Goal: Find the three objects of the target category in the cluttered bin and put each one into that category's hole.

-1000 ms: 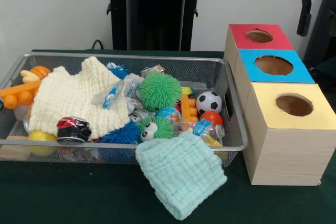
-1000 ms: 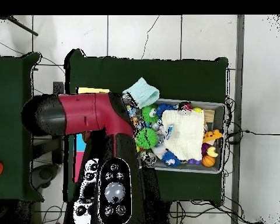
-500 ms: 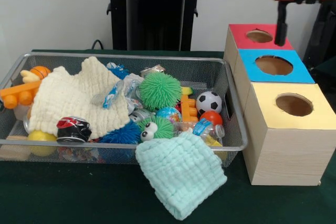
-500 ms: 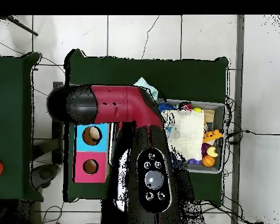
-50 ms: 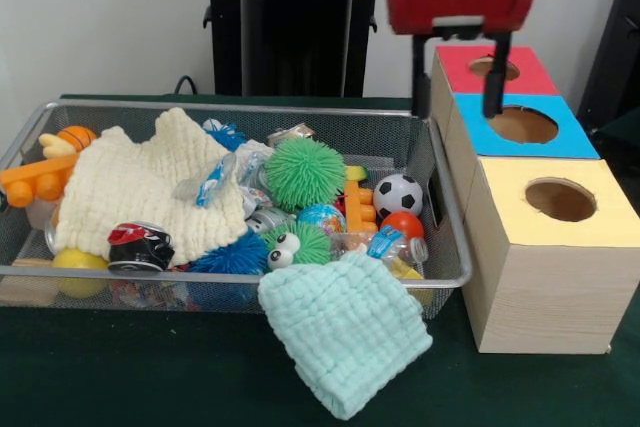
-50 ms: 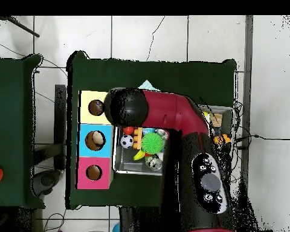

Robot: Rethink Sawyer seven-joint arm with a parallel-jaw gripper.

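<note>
Pincer [image 5: 455, 75] spread, empty, hanging above bin's [image 5: 440, 202] near corner beside yellow box; soccer ball [image 5: 398, 194] below, apart.

The table [image 5: 150, 377] has a dark green top. 2 items rest directly on it: a wire mesh bin [image 5: 440, 207] and a row of 3 wooden boxes. In the front view the bin occupies the left and centre of the table, and the boxes stand just beside the bin's right end. The box tops are, from far to near, red [image 5: 455, 62], blue [image 5: 480, 137] and yellow [image 5: 510, 197], each with 1 round hole. A pale mint cloth [image 5: 345, 332] hangs over the bin's near rim, and its lower part lies on the table in front of the bin.
</note>
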